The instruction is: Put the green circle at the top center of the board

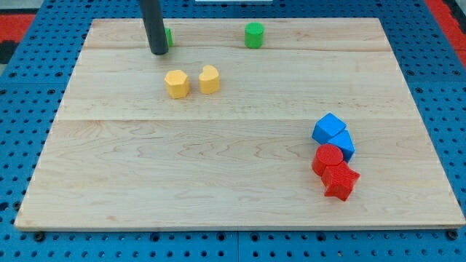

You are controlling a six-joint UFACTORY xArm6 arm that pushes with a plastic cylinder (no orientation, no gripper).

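The green circle (254, 35) stands near the board's top edge, a little right of the top centre. My tip (158, 52) rests on the board at the view's upper left, well left of the green circle. A second green block (168, 36) sits just behind and right of the rod, mostly hidden by it, so its shape cannot be made out.
A yellow hexagon (176, 84) and a yellow heart-like block (209, 79) sit side by side below my tip. At the view's lower right, two blue blocks (329, 129) (343, 144), a red circle (328, 159) and a red star (340, 180) cluster together. The wooden board (182, 167) lies on blue pegboard.
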